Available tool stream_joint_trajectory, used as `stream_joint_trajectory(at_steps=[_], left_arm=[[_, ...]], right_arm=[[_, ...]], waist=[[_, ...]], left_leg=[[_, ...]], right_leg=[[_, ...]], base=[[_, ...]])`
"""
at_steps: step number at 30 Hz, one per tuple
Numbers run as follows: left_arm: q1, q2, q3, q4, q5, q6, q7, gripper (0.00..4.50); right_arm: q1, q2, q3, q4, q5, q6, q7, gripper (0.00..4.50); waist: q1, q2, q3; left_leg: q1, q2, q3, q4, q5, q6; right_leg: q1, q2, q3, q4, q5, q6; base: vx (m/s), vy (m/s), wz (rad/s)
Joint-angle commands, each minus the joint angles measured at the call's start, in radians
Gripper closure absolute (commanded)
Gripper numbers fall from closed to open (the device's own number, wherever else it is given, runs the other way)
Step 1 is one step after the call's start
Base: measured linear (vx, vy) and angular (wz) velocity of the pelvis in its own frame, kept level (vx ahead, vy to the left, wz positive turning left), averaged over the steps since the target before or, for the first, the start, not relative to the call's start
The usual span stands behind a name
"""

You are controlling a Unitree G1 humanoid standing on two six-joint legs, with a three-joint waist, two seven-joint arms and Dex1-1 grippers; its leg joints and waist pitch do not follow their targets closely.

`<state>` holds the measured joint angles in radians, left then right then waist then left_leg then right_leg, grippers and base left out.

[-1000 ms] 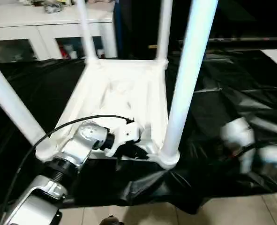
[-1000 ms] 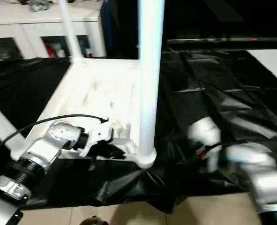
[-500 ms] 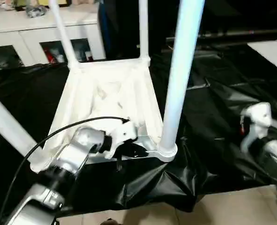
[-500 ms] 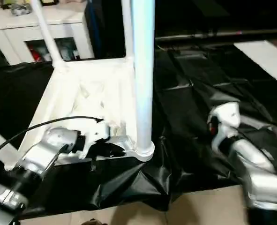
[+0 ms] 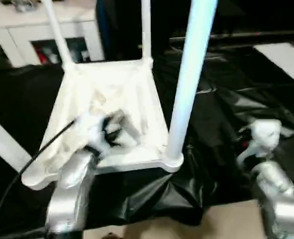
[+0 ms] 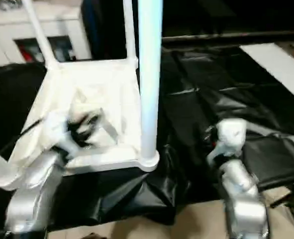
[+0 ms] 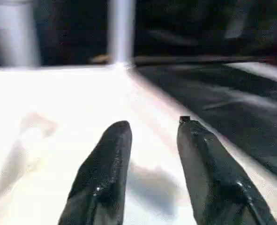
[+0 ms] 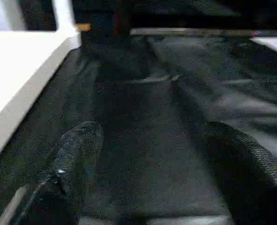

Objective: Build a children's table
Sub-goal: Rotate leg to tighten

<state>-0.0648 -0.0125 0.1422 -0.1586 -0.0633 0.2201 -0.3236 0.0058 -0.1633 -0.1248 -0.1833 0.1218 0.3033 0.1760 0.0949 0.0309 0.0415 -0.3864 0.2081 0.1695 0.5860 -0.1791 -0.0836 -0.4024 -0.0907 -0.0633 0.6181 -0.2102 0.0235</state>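
We see the children's table upside down at frame centre on black sheeting, legs up. Our left gripper hovers over its underside, parted, empty; right gripper wide, empty. A careless swing could knock the near leg loose.

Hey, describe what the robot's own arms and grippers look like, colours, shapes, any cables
Both forearms are shiny silver cylinders. A thin black cable runs along the left arm. The right arm ends in a rounded white wrist housing with a bit of red. The left gripper has two tapered black fingers; the right gripper has textured black ones.
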Motion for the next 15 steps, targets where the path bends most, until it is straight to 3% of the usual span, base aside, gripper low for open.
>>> stream_joint_trajectory(at_steps=[1, 2, 5, 6, 7, 8, 10, 15], left_arm=[[0.057, -0.015, 0.021, -0.051, 0.013, -0.043, 0.053, 2.53], [0.079, -0.020, 0.028, -0.062, 0.016, -0.069, 0.061, 2.32], [0.117, -0.012, 0.026, -0.101, 0.025, 0.004, 0.065, 2.17], [0.144, -0.005, 0.021, -0.129, 0.033, 0.039, 0.067, 2.03], [0.181, -0.007, 0.017, -0.166, 0.024, 0.019, 0.059, 1.93], [0.193, -0.013, 0.017, -0.173, 0.021, -0.018, 0.061, 1.88], [0.204, -0.011, 0.006, -0.176, 0.038, -0.042, 0.079, 1.83], [0.202, 0.005, -0.007, -0.164, 0.074, -0.040, 0.115, 1.83]], right_arm=[[0.028, 0.018, 0.017, -0.043, 0.009, -0.010, 0.007, 0.42], [0.036, 0.022, 0.018, -0.050, 0.015, -0.010, 0.009, 0.26], [0.048, 0.029, 0.020, -0.066, 0.032, -0.009, 0.019, 0.06], [0.055, 0.028, 0.024, -0.078, 0.046, -0.004, 0.032, 0.01], [0.066, 0.022, 0.036, -0.095, 0.063, 0.007, 0.057, 0.00], [0.072, 0.013, 0.047, -0.097, 0.048, 0.008, 0.059, 0.00], [0.082, 0.009, 0.063, -0.097, 0.037, 0.046, 0.053, 0.00], [0.081, -0.010, 0.086, -0.084, 0.031, 0.098, 0.076, 0.00]], waist=[[0.003, -0.019, -0.049], [0.002, -0.019, -0.047], [-0.001, -0.022, -0.047], [0.000, -0.021, -0.048], [-0.001, -0.025, -0.043], [0.000, -0.024, -0.044], [0.003, -0.035, -0.044], [0.001, -0.039, -0.040]], left_leg=[[0.006, 0.018, -0.003, -0.077, -0.240, 0.024], [0.003, 0.016, -0.003, -0.079, -0.242, 0.025], [0.007, 0.018, -0.004, -0.082, -0.256, 0.015], [0.014, 0.020, -0.002, -0.081, -0.267, 0.010], [0.007, 0.019, -0.004, -0.083, -0.270, 0.013], [0.006, 0.019, -0.005, -0.084, -0.270, 0.012], [0.008, 0.017, -0.003, -0.082, -0.269, 0.011], [0.010, 0.016, -0.005, -0.085, -0.315, -0.006]], right_leg=[[0.042, -0.034, 0.036, -0.094, -0.237, -0.081], [0.042, -0.033, 0.036, -0.096, -0.238, -0.079], [0.039, -0.029, 0.038, -0.095, -0.220, -0.073], [0.034, -0.027, 0.040, -0.094, -0.200, -0.075], [0.038, -0.029, 0.040, -0.093, -0.201, -0.073], [0.040, -0.031, 0.040, -0.094, -0.202, -0.072], [0.038, -0.030, 0.042, -0.096, -0.207, -0.064], [0.035, -0.030, 0.043, -0.102, -0.264, -0.040]], base=[[0.000, 0.000, 0.00], [0.000, 0.000, 0.00], [0.000, 0.000, 0.00], [0.000, 0.000, 0.00], [0.000, 0.000, 0.00], [0.000, 0.000, 0.00], [0.000, 0.000, 0.00], [0.000, 0.000, 0.00]])
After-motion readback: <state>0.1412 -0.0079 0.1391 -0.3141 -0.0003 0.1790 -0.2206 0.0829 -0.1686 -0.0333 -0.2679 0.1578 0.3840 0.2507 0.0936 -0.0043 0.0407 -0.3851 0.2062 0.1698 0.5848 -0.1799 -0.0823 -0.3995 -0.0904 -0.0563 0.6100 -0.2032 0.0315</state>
